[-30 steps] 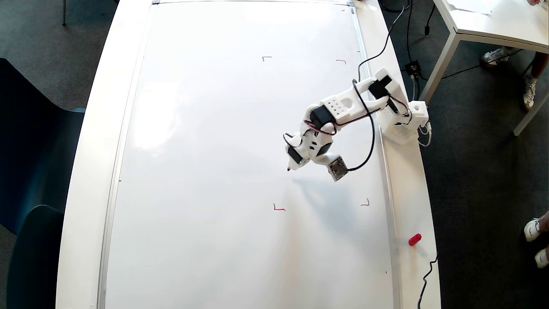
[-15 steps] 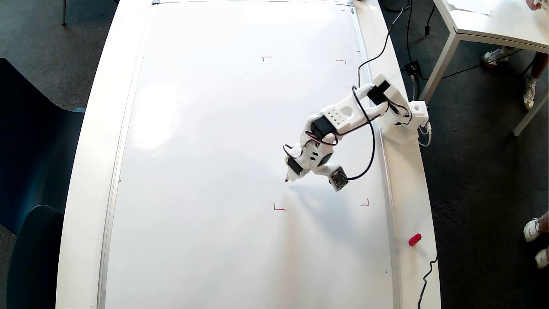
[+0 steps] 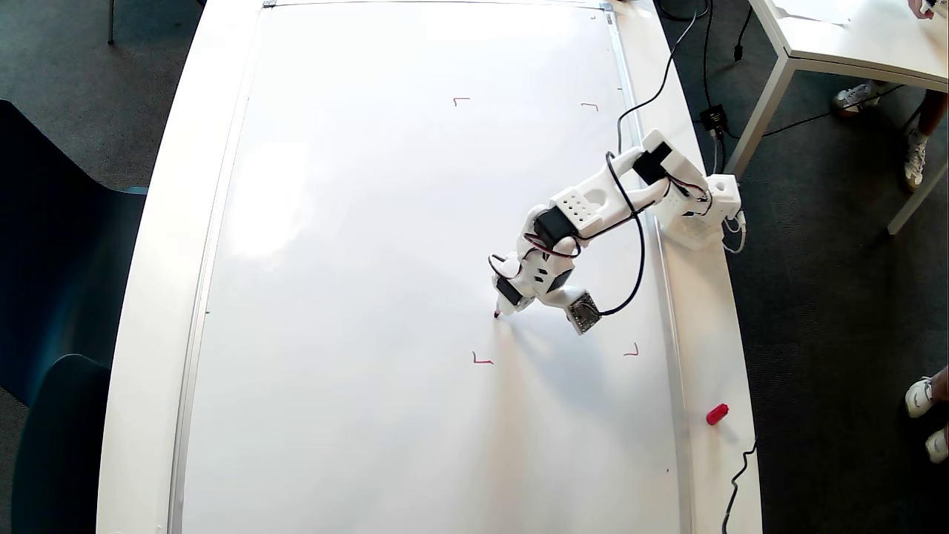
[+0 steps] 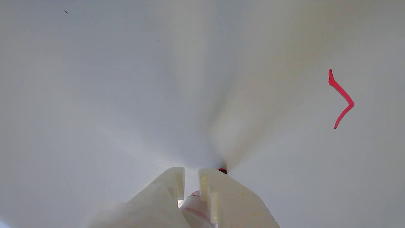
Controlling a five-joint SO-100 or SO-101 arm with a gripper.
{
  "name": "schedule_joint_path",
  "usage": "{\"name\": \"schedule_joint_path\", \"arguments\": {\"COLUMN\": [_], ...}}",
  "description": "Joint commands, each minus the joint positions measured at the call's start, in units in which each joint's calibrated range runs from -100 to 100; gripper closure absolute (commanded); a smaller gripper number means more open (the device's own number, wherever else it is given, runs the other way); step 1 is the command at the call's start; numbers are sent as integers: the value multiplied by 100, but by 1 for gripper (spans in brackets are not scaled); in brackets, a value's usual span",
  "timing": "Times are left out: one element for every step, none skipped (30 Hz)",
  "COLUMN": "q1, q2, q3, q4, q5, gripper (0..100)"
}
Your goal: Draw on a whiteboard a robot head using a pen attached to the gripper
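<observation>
The whiteboard (image 3: pixel 371 297) fills the table, glossy white with a thin silver frame. Small red corner marks (image 3: pixel 482 360) sit on its right half, and one mark (image 4: pixel 341 98) shows at the right of the wrist view. No robot head drawing is in view on the board. My white gripper (image 3: pixel 510 302) hangs over the board between the marks, shut on the pen (image 3: pixel 501 310). The pen's red tip points down at the board just above the lower-left mark. In the wrist view the gripper (image 4: pixel 191 172) clamps the pen (image 4: pixel 195 202); I cannot tell if its tip touches the surface.
A loose red cap (image 3: pixel 717 414) lies on the table strip right of the board. The arm's base (image 3: pixel 697 211) stands on that strip with black cables running off. A second white table (image 3: pixel 852 41) and people's feet are at the right, dark chairs (image 3: pixel 44 259) at the left.
The arm has swung the pen tip downward in the overhead view, closer to the lower-left corner mark, most of it in the first half second.
</observation>
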Motion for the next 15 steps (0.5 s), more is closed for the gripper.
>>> {"name": "schedule_joint_path", "arguments": {"q1": [-34,-26,-26,-41,-41,-41,-41,-41,-41,-49,-49,-71,-100,-130,-181], "q2": [-214,-348,-507,-817,-960,-1086,-1203,-1312,-1522,-1614,-1690,-1757,-1824,-1941,-2017], "q3": [565,756,965,1373,1573,1754,1945,2108,2408,2553,2662,2762,2862,3080,3198], "q4": [80,80,80,37,28,28,28,28,28,28,28,28,28,37,37], "q5": [52,95,149,208,208,218,251,277,336,369,401,428,460,503,519], "gripper": [99,99,99,99,99,99,99,99,99,99,99,99,99,99,99]}}
